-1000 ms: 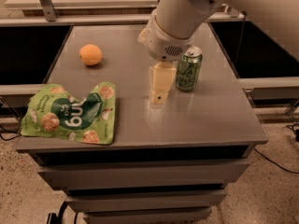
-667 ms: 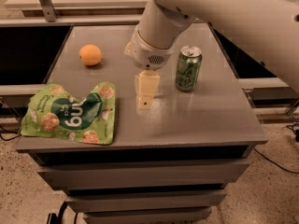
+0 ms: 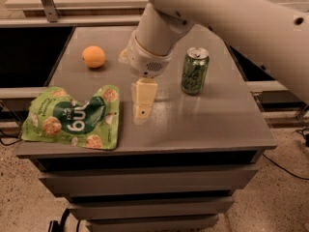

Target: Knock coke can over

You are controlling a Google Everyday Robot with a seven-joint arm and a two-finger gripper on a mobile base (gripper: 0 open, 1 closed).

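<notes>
The coke can (image 3: 195, 70), slim and green with pale script and a silver top, stands upright on the grey table (image 3: 217, 122), right of centre. My gripper (image 3: 143, 105) hangs from the big white arm and points down at the table's middle, left of the can and clear of it. Its cream fingers (image 3: 144, 94) are wide open and hold nothing. Their tips are close to the table top.
An orange (image 3: 93, 56) lies at the back left. A flat green snack bag (image 3: 72, 116) lies at the front left corner, just left of the gripper. The white arm (image 3: 227, 18) spans the back right above the can.
My gripper has moved left and a little toward the front, away from the can. The can, orange and bag have not moved.
</notes>
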